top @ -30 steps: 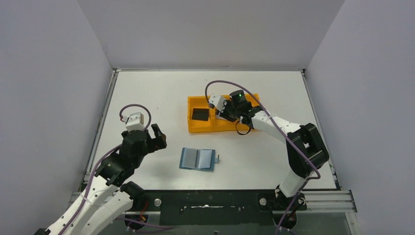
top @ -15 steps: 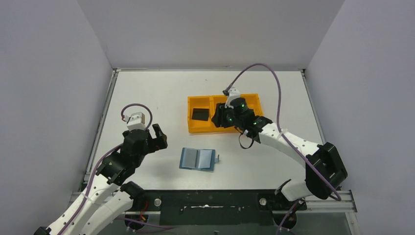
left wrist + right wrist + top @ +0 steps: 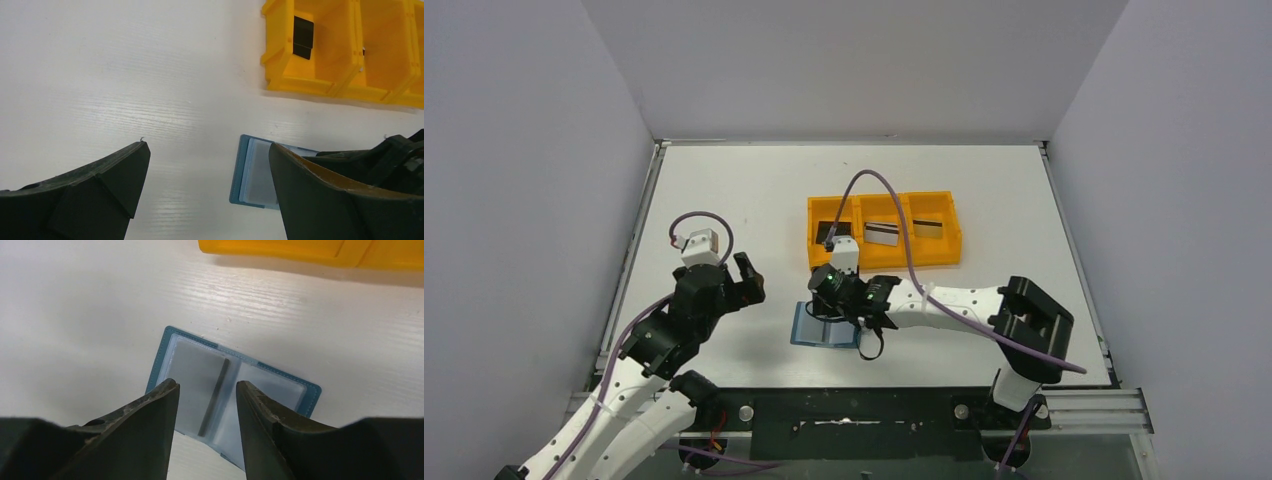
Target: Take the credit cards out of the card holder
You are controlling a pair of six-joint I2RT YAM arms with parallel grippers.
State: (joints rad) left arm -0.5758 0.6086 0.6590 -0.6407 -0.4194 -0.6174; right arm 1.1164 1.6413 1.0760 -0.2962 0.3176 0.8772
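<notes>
The teal card holder [image 3: 807, 334] lies open on the table, also in the left wrist view [image 3: 257, 172] and the right wrist view [image 3: 192, 360]. Its left pocket shows a grey face with a dark stripe [image 3: 214, 392]. My right gripper [image 3: 822, 308] hangs open and empty just above it, its fingertips [image 3: 167, 390] spanning the fold. A black card [image 3: 829, 235], a silver card [image 3: 883, 232] and a gold card [image 3: 926, 229] lie in the orange tray [image 3: 879, 265]. My left gripper [image 3: 752, 280] is open and empty, left of the holder.
The orange three-compartment tray [image 3: 280, 82] stands just behind the holder, its front wall [image 3: 280, 250] close to my right gripper. The right arm's purple cable arcs over the tray. White walls bound the table on three sides.
My right gripper has moved from over the tray's middle compartment forward and left to above the open holder. The silver and gold cards in the tray are now uncovered. The left arm has not moved.
</notes>
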